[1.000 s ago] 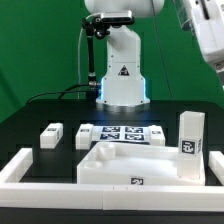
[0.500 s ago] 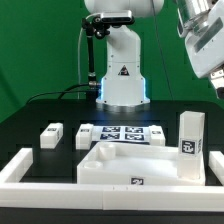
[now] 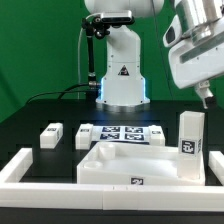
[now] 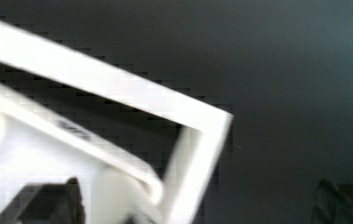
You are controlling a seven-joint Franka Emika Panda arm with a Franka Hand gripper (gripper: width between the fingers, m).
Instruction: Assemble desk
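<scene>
The desk's white tabletop slab [image 3: 135, 165] lies recessed face up near the front of the black table. A tall leg block [image 3: 190, 133] stands upright at its right end. Two short leg blocks [image 3: 51, 134] [image 3: 86, 133] lie further back on the exterior view's left. My gripper [image 3: 205, 99] hangs high at the upper right, above and behind the upright leg, touching nothing. In the blurred wrist view the gripper [image 4: 199, 208] is open, its dark fingers [image 4: 48, 205] wide apart. Far below it are the tabletop [image 4: 31, 150] and a corner of the white border rail [image 4: 164, 100].
The marker board [image 3: 125, 133] lies flat behind the tabletop. The white border rail [image 3: 20, 165] runs along the front and the exterior view's left of the work area. The robot's base [image 3: 120, 75] stands at the back centre before a green backdrop.
The arm's hand has come down and moved toward the exterior view's left from the upper right corner, so more of it shows. The desk parts have not moved.
</scene>
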